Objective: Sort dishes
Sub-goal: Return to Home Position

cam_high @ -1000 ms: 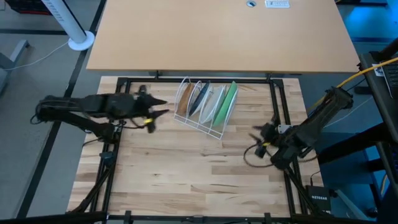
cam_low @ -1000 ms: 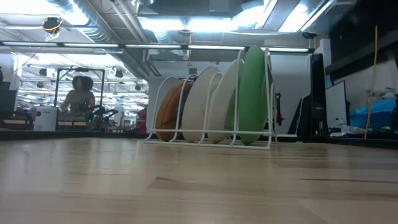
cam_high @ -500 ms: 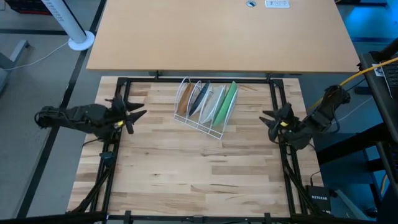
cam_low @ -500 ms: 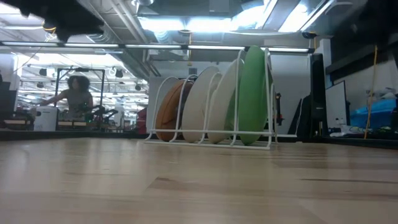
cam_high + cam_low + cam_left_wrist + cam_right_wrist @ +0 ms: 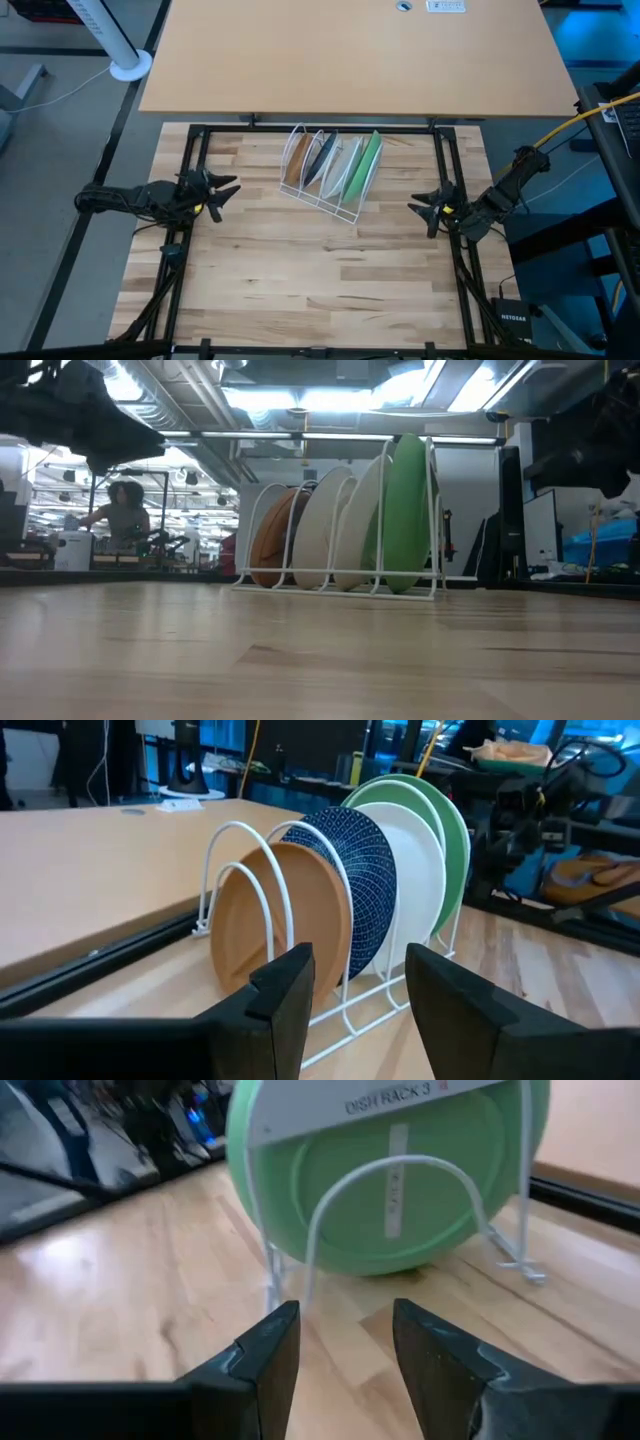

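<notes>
Four dishes stand on edge in a white wire rack (image 5: 330, 200) at the table's far middle: a brown plate (image 5: 270, 925), a blue patterned dish (image 5: 355, 870), a white plate (image 5: 420, 870) and a large green plate (image 5: 390, 1190), in that order from the rack's left end to its right end. My left gripper (image 5: 222, 190) is open and empty at the table's left edge, pointing at the rack. My right gripper (image 5: 422, 207) is open and empty at the right edge, pointing at the green plate.
A tan board (image 5: 350, 55) lies beyond the table's far edge. Black frame rails (image 5: 190, 170) run along the table's sides. A person (image 5: 120, 520) stands far off in the room behind. Bare wood (image 5: 320, 270) spreads in front of the rack.
My left gripper has drawn back from beside the rack toward the table's left edge. My right gripper has stayed at the table's right side and turned to face the rack. The dishes have stayed in the rack.
</notes>
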You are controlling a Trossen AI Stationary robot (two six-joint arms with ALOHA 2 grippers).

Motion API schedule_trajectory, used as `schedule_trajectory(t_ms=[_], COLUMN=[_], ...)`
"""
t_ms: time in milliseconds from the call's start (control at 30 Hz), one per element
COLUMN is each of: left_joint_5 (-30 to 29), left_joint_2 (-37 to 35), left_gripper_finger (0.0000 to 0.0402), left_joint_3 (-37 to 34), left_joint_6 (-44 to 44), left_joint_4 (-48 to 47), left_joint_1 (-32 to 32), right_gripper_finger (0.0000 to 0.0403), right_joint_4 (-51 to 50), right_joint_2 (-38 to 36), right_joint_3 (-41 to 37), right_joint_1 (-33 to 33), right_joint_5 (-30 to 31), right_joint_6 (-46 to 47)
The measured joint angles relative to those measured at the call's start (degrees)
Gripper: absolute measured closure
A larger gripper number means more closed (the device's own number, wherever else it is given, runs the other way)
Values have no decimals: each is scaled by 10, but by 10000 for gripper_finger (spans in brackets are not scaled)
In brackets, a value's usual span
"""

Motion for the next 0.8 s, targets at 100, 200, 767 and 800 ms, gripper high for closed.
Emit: schedule_trajectory(t_ms=[100,200,767,800], left_joint_5=[0,0,5,5], left_joint_2=[1,1,4,4], left_gripper_finger=[250,250,250,250], left_joint_3=[-17,-28,-46,-46], left_joint_6=[6,4,-7,-7], left_joint_4=[22,24,44,44], left_joint_1=[0,0,0,0], right_gripper_finger=[237,237,237,237], right_joint_4=[29,45,57,57], right_joint_2=[-20,-35,-59,-59], right_joint_3=[-21,-41,-61,-61], right_joint_1=[0,0,0,0], right_joint_5=[0,-16,-33,-34], right_joint_6=[-1,-3,-31,-31])
